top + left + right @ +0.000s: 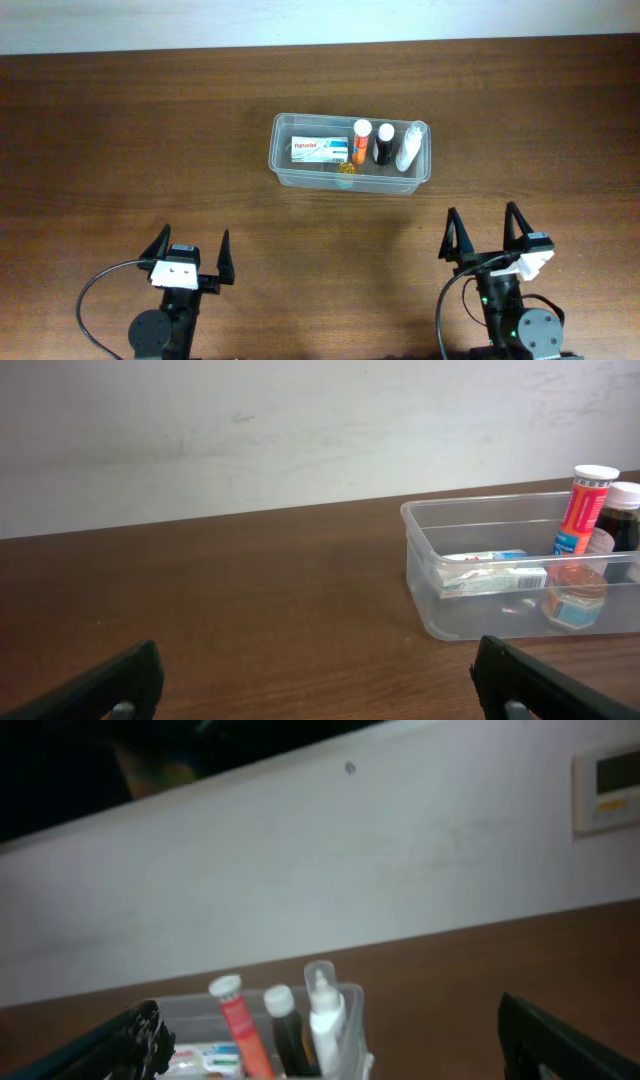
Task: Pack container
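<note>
The clear plastic container (283, 160) sits at the middle back of the table. It holds a white medicine box (319, 150), an orange tube (361, 140), a dark bottle (384, 144), a white spray bottle (411, 146) and a small orange-lidded jar (346, 172). The container also shows in the left wrist view (425, 590) and the right wrist view (180, 1015). My left gripper (190, 252) is open and empty at the front left. My right gripper (485, 232) is open and empty at the front right, in front of the container.
A brown wooden table (150, 150) reaches back to a white wall (300, 430). A wall panel (605, 788) shows at the top right of the right wrist view.
</note>
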Robot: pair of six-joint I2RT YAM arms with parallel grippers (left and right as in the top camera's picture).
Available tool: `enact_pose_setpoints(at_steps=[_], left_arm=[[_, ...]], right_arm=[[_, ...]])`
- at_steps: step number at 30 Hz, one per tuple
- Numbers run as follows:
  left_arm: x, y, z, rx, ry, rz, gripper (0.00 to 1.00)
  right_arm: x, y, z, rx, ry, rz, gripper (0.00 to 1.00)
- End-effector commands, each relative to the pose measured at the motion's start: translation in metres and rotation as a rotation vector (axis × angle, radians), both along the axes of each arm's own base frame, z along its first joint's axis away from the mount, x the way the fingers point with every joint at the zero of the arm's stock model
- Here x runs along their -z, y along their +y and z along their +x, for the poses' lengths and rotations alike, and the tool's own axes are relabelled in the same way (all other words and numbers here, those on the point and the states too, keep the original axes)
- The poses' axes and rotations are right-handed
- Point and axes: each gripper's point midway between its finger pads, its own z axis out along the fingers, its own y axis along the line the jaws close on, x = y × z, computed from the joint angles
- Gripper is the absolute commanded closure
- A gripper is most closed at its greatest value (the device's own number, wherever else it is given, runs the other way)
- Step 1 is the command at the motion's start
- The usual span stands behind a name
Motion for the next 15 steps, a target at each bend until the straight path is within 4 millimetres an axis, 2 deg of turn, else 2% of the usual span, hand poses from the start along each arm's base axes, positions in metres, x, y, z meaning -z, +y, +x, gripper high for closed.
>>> enact_pose_setpoints(at_steps=[1, 6, 10, 14, 15], left_arm=[[0.001, -0.002, 0.0, 0.013, -0.003, 0.011, 0.01], [0.001, -0.002, 0.0, 0.013, -0.003, 0.011, 0.01], [0.001, -0.002, 0.0, 0.013, -0.003, 0.011, 0.01], [0.001, -0.002, 0.0, 0.013, -0.003, 0.011, 0.01], [0.001, -0.002, 0.0, 0.013, -0.003, 0.011, 0.01]], right_arm=[[0.014, 0.0, 0.002, -0.006, 0.018, -0.02, 0.02], [0.034, 0.002, 0.005, -0.014, 0.074, -0.032, 0.02], [0.045, 0.007, 0.005, -0.036, 0.108, -0.113, 0.01], [0.066, 0.006, 0.004, -0.039, 0.193, -0.124, 0.02], [0.065, 0.007, 0.004, -0.043, 0.191, -0.124, 0.02]])
